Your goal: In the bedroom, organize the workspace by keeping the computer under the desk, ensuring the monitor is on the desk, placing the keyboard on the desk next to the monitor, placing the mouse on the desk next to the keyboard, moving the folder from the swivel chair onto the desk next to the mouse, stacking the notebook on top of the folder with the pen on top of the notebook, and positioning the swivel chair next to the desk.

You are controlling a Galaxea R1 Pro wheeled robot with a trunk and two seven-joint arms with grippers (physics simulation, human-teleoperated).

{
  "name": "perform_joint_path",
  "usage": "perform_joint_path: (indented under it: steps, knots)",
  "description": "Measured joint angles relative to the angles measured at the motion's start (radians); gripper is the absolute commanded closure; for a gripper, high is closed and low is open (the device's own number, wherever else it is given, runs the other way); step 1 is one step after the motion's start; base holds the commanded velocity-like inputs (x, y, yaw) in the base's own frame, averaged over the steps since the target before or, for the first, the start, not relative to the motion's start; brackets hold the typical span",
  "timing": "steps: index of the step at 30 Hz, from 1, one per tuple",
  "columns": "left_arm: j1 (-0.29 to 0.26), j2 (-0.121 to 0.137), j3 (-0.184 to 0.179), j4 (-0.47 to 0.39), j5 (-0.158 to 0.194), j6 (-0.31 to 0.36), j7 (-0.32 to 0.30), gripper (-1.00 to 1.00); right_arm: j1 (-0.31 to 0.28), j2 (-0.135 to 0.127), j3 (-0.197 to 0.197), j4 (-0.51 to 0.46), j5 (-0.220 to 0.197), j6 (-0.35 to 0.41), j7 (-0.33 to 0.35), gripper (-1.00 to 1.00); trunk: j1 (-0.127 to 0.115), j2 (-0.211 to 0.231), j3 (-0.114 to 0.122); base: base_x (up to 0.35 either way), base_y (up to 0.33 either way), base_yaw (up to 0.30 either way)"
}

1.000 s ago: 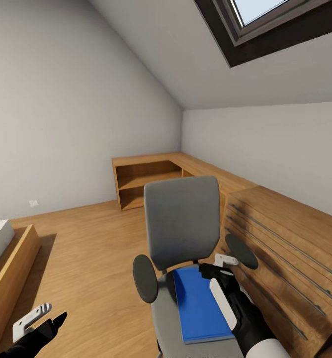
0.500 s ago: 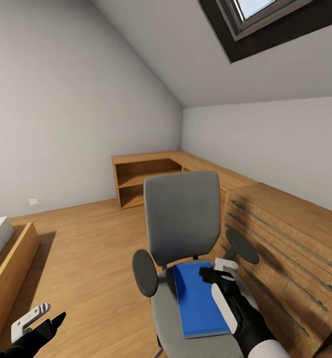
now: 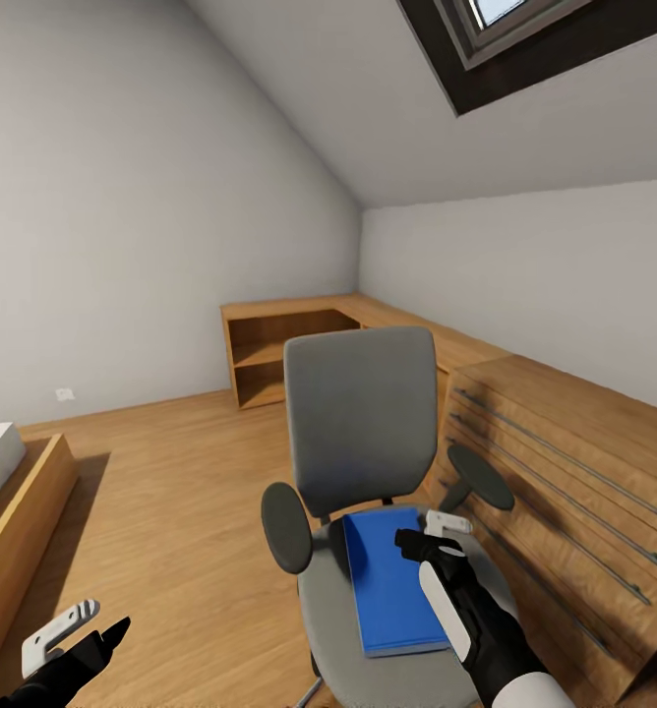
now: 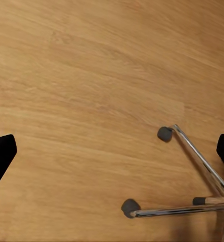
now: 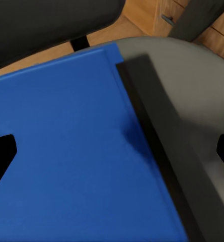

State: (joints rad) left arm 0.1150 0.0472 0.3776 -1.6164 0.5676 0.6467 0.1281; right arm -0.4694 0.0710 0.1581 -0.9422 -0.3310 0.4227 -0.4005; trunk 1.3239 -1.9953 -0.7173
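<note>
The grey-seated swivel chair with black padded armrests and chrome star base (image 3: 360, 442) stands in the lower middle of the head view, its back towards the far wall and a light wooden dresser with long bar handles (image 3: 565, 462) just beside it at the right. Flat on its seat, low and right of centre in that view, lies the bright blue rectangular folder (image 3: 392, 580). In the right wrist view a thin dark grey strip, probably the folder's own shaded side and its shadow on the seat, runs along the blue cover.

The right gripper (image 3: 435, 536) hovers just above the folder's far right corner. Its black fingertips (image 5: 2, 154) sit at opposite edges of the right wrist view, so the jaws stand wide.

The left gripper (image 3: 78, 629) hangs at the lower left of the head view over bare wooden floor (image 4: 91, 101), jaws likewise wide, with the chair's castors nearby.

Judged from this, the step is picking up the folder to move it to the desk. A good grip would take the cover's overhanging edge, come down squarely, and close on the folder's whole thickness, lest it slide off the seat.

No brand, label or writing can be read anywhere.
</note>
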Motion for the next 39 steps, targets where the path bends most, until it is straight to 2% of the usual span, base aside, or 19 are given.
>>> perform_joint_path:
  steps: [16, 31, 39]
  knots:
    - [0.0, 0.0, 0.0, 0.001, 0.0, 0.0, 0.0, -1.0, 0.0, 0.0, 0.0, 0.0, 0.0, 0.0, 0.0, -1.0, 0.061, -0.112, -0.05, 0.0, 0.0, 0.0]
    - [0.0, 0.0, 0.0, 0.001, 0.0, 0.0, 0.001, -1.0, 0.0, 0.0, 0.0, 0.0, 0.0, -0.002, 0.0, -1.0, 0.061, -0.112, -0.05, 0.0, 0.0, 0.0]
    - [0.0, 0.0, 0.0, 0.001, 0.0, 0.0, 0.002, -1.0, 0.0, 0.0, 0.0, 0.0, 0.0, -0.002, 0.0, -1.0, 0.092, -0.168, -0.075, 0.0, 0.0, 0.0]
